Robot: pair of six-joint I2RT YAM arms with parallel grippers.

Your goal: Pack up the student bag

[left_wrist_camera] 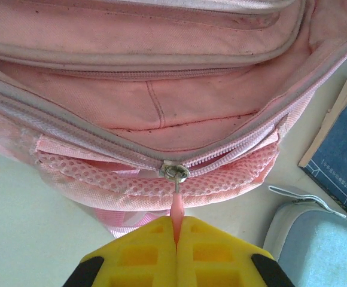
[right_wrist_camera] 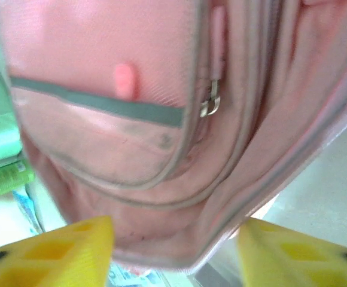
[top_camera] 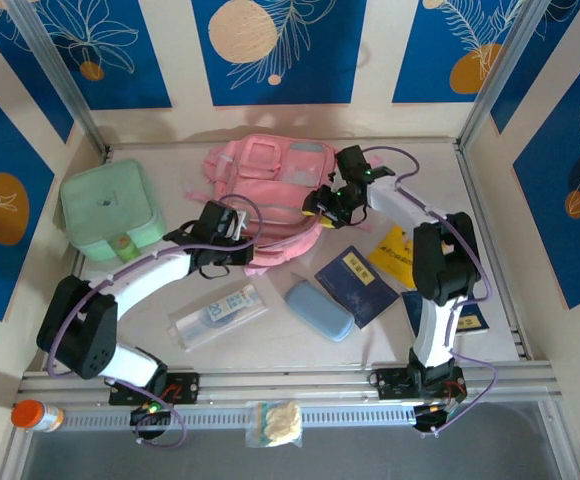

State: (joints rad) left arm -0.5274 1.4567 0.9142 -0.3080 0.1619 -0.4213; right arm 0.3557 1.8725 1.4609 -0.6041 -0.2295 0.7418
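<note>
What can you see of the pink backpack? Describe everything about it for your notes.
The student bag is a soft pink fabric backpack with pale grey-pink front pockets, grey zips and a pink mesh layer. It lies on the table, mid-rear, front pockets facing up. Its main zip looks partly open, showing pink lining. The left gripper is shut on the pink zip pull; the right gripper stands open astride the bag's edge.

walls (top_camera: 300,50): blue/cream leaf panels | tbl (top_camera: 270,350): pale | light: even
</note>
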